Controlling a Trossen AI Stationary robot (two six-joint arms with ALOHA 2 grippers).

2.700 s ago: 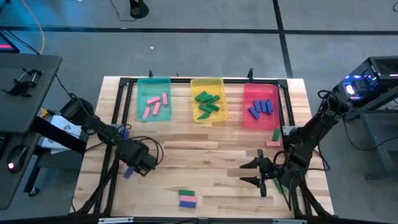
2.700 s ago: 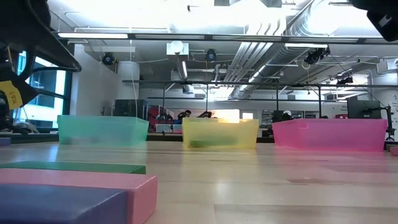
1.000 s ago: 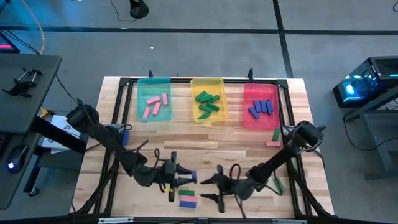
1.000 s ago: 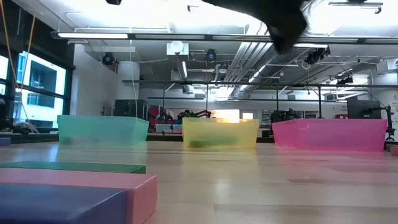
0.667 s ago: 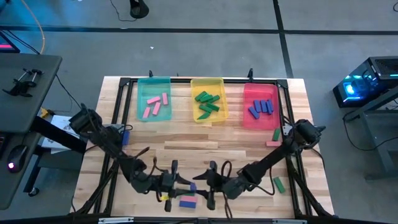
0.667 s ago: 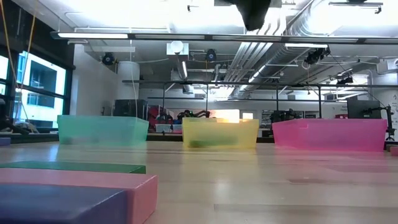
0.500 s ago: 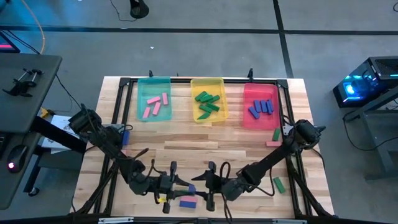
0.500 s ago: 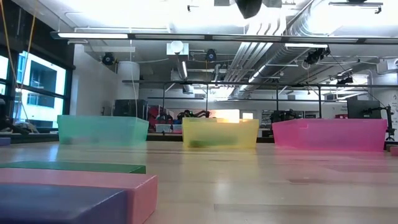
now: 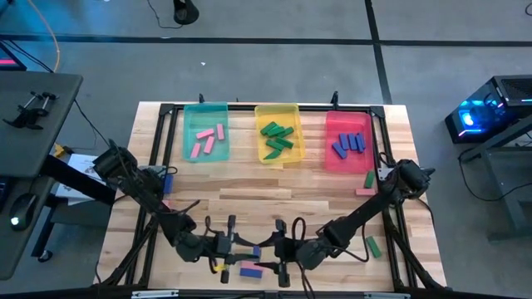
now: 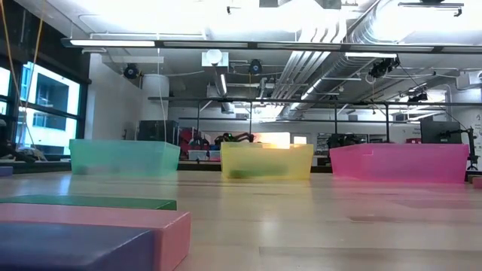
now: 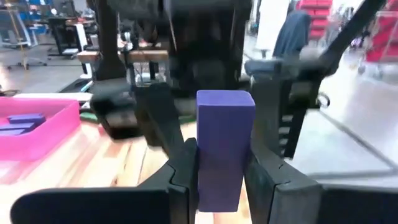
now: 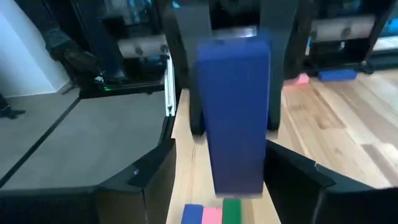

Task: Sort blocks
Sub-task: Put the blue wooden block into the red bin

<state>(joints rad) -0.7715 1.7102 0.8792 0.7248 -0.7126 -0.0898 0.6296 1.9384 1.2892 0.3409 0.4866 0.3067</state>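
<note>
A small flat solid-blue rectangular block (image 11: 224, 146) is clamped between the fingers (image 11: 184, 168) of the left gripper (image 9: 235, 245), above the wooden bench (image 9: 249, 195) near the middle of its front edge, and the right gripper (image 9: 278, 249) faces it with its jaws spread to either side of the block's free end. Under them, at the front edge, a pink, a blue and a green block (image 12: 231, 210) lie side by side. Along the back edge stand a translucent teal tray (image 9: 205, 131) holding pink blocks, a yellow tray (image 9: 278, 133) holding green ones and a red tray (image 9: 349, 139) holding blue ones, while another green block (image 9: 372, 246) lies near the bench's right edge.
</note>
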